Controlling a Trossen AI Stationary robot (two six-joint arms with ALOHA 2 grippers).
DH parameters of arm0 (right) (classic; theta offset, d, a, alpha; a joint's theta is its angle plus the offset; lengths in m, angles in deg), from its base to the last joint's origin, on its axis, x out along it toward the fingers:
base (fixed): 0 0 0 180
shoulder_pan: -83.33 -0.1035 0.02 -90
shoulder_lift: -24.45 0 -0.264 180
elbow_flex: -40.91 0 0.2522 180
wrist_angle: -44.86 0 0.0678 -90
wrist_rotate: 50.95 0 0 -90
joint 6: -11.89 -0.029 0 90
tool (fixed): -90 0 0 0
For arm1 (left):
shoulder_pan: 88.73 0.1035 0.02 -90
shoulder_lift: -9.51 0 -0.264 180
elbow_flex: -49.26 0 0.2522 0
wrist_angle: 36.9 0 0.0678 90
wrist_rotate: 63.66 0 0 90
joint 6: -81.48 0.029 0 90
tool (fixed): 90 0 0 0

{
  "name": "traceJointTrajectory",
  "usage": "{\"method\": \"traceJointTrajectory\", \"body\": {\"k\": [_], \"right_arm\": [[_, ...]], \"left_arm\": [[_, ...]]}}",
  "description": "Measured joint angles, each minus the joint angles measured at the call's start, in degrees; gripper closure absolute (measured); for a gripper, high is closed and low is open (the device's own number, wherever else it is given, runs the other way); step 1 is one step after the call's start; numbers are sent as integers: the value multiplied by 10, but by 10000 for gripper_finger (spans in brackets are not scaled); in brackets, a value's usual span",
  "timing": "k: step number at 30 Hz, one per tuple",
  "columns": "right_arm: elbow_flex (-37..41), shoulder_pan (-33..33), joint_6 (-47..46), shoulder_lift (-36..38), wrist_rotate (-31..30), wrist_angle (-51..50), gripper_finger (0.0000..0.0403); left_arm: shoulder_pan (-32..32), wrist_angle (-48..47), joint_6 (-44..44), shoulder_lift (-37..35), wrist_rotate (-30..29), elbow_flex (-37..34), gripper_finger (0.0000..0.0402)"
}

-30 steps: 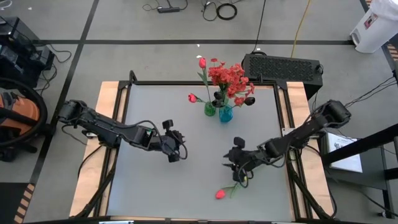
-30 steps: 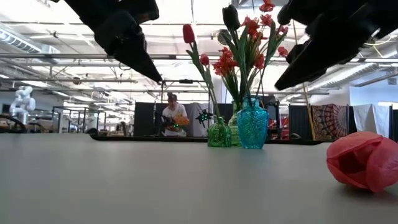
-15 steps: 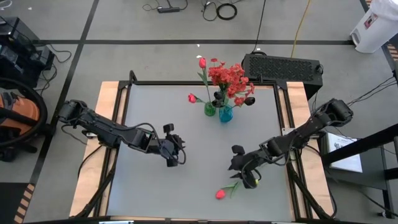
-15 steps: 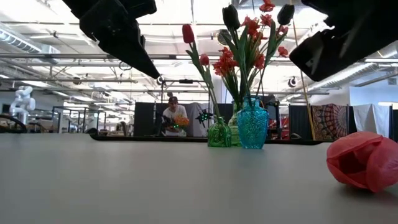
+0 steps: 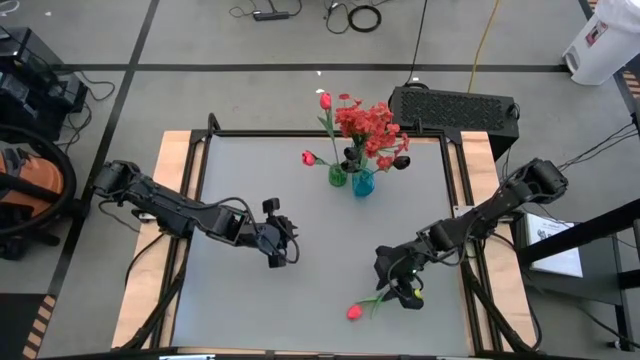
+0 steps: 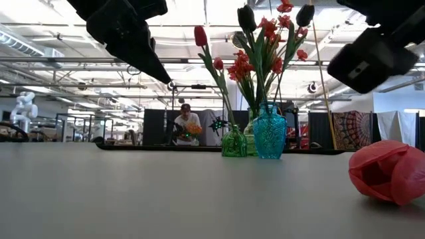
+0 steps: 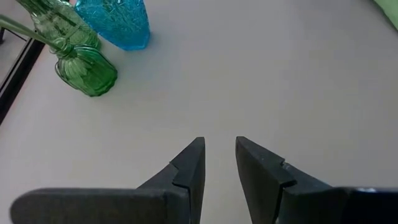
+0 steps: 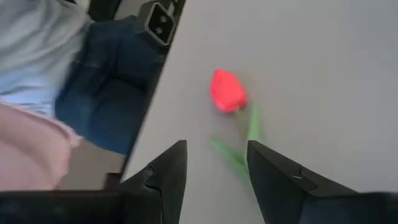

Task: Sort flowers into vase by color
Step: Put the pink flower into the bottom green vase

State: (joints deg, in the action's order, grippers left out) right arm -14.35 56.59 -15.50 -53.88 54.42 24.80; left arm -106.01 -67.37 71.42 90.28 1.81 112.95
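Observation:
A pinkish-red tulip (image 5: pixel 354 312) lies on its side near the table's near edge, its green stem (image 5: pixel 380 297) running toward my right gripper; the low view shows its bud (image 6: pixel 388 171) resting on the table. My right gripper (image 5: pixel 402 292) hovers open above the stem end, and its wrist view shows the tulip (image 8: pixel 227 91) ahead of the fingers. A green vase (image 5: pixel 338 176) with tulips and a blue vase (image 5: pixel 362 183) with red clustered blossoms and dark buds stand near the far edge. My left gripper (image 5: pixel 283 250) hangs open with a narrow gap over the bare table, left of centre.
A black box (image 5: pixel 455 108) sits beyond the far edge behind the vases. A person's jeans (image 8: pixel 106 87) show past the table's near edge in the right wrist view. Bare tabletop (image 5: pixel 240 190) lies between the two arms and the vases (image 7: pixel 84 68).
My right gripper has moved toward the table's near edge and a little to the right, closing on the lying tulip's stem. My left gripper has shifted slightly toward the near edge. The tulip and the vases have stayed where they were.

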Motion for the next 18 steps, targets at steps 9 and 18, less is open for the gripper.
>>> {"method": "traceJointTrajectory", "body": {"k": [9,18], "right_arm": [[0,0,-35,0,0,1,243],[0,0,-32,-3,-3,-1,243]], "left_arm": [[0,0,2,0,-1,0,304],[0,0,3,0,-3,0,304]]}}
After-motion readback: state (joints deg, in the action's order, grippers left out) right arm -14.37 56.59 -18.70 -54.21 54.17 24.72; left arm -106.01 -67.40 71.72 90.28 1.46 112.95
